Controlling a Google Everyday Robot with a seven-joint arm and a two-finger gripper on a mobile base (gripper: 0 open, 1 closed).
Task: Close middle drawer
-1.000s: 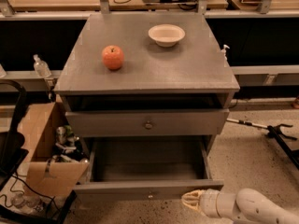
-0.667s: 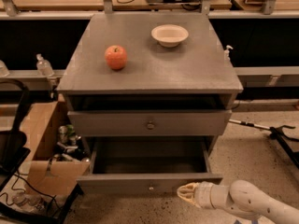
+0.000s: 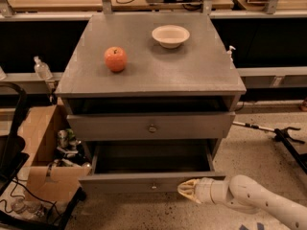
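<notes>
The middle drawer is the low-fronted grey drawer, pulled well out of the grey cabinet, with a bare dark box inside and a small round knob at its centre. My gripper is low at the drawer's front panel, just right of the knob, and its cream fingertips are shut together and point left against the panel. My white arm reaches in from the lower right. Above it sits the taller-fronted grey drawer, nearly pushed in.
An orange apple and a white bowl rest on the cabinet top. An open cardboard box of clutter stands at the left, beside a black frame. A black stand lies on the floor at right.
My gripper has moved left along the low front panel, from just in front of its right part to just right of the knob. The drawer front looks slightly further in.
</notes>
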